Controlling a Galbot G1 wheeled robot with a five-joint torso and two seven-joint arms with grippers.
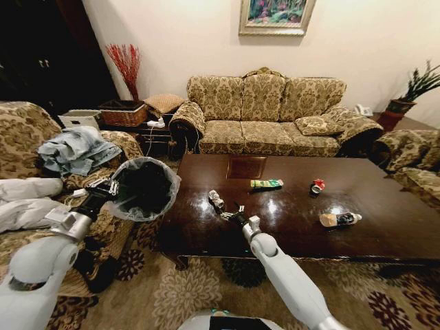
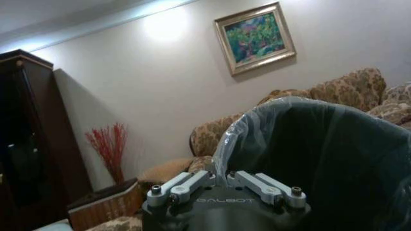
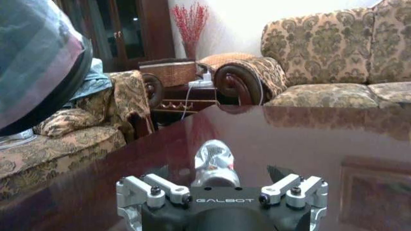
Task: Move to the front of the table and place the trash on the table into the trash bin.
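The robot stands at the near long side of the dark glossy coffee table [image 1: 385, 230], with a floral sofa [image 1: 265, 113] beyond its far side.

The left gripper [image 1: 110, 188] is held off the table's left end, above the armchair [image 1: 20, 130], its fingers pinched on the rim of the black trash bin [image 1: 144, 189]. The bin is lifted clear of the floor and tipped so that its mouth, lined with a crinkly grey bag, faces the head camera. In the left wrist view the bin's wall [image 2: 321, 159] rises right in front of the fingers, which sit pressed together on the bag's edge.

The right gripper [image 1: 232, 215] is low over the table near its front-left part, fingers spread, with the crushed silver can [image 1: 216, 200] lying just ahead of it. In the right wrist view the can [image 3: 214, 163] lies between the 2 open fingers on the tabletop.

3 more pieces of trash lie on the table: the green-yellow wrapper tube [image 1: 266, 183] near the centre inlay, the crushed red can [image 1: 316, 186] to its right, and the tan bottle with a dark middle [image 1: 339, 219] on its side nearer the front right.
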